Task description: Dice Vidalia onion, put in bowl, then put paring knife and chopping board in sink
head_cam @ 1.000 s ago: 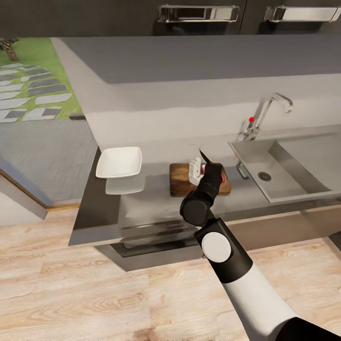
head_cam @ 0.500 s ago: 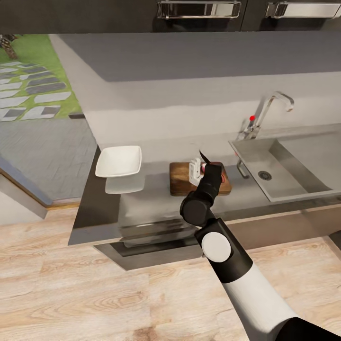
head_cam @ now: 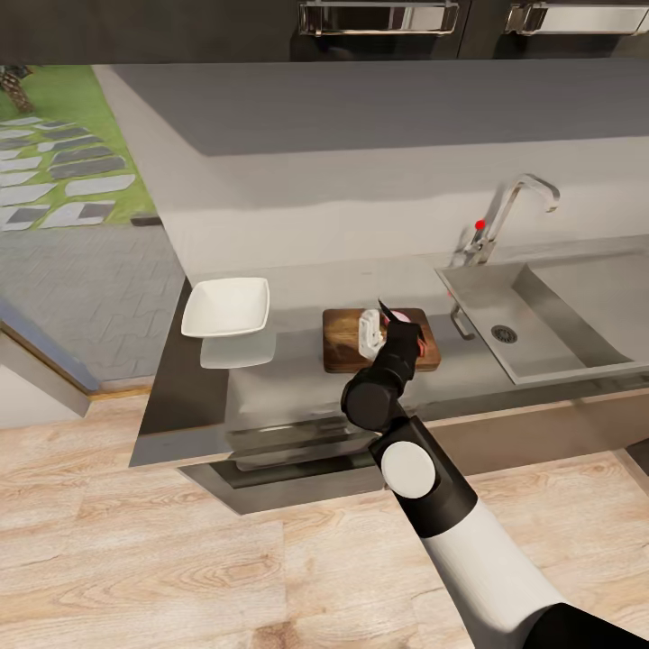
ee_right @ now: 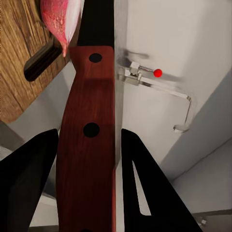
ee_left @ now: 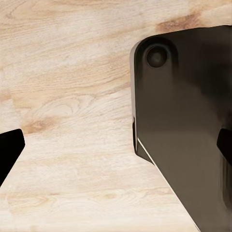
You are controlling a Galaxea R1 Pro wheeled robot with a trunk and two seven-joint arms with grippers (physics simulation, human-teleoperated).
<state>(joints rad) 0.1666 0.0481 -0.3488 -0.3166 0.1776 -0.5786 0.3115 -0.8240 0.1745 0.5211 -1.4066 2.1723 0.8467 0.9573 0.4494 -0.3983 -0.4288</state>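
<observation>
The right gripper, clamped on the paring knife, poises its blade over the Vidalia onion on the chopping board left of the sink. An off-centre cut could send the round onion rolling off the board. The left gripper's opening cannot be judged.

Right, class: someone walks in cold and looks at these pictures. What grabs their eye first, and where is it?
Probably the right gripper, held over the chopping board in the middle of the countertop, shut on the paring knife, whose red-brown riveted handle stands out in the right wrist view. The pinkish Vidalia onion lies on the board by its handle slot. Beyond that, the white bowl left of the board and the sink to its right.
</observation>
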